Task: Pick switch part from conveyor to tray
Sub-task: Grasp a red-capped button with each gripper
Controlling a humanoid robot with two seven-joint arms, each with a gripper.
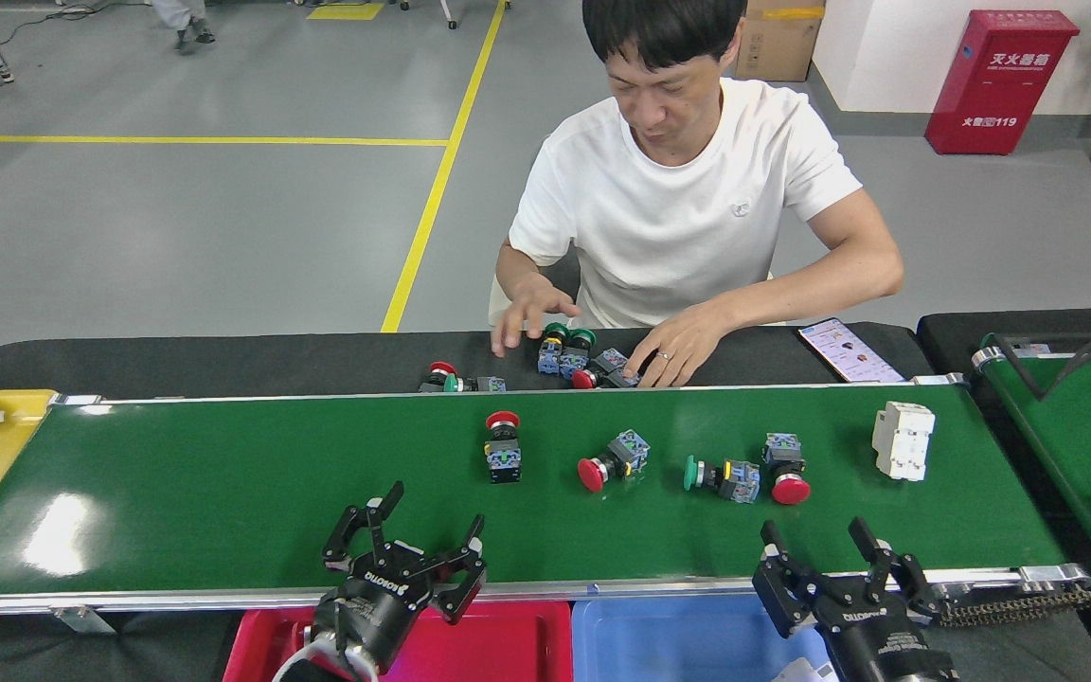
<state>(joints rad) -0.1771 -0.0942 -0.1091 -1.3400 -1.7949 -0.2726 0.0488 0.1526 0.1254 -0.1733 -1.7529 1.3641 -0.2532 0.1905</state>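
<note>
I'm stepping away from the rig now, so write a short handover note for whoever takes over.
Left hand: open, empty, over the near edge of the conveyor.
Right hand: open, empty, at the conveyor's near rail.
On the belt: red-capped switch, red mushroom switch, green-capped switch touching another red mushroom switch, and a white breaker.
Red tray and blue tray sit below the near rail.
Done: cannot tell from this view.
Left: pick every switch from the belt.
</note>
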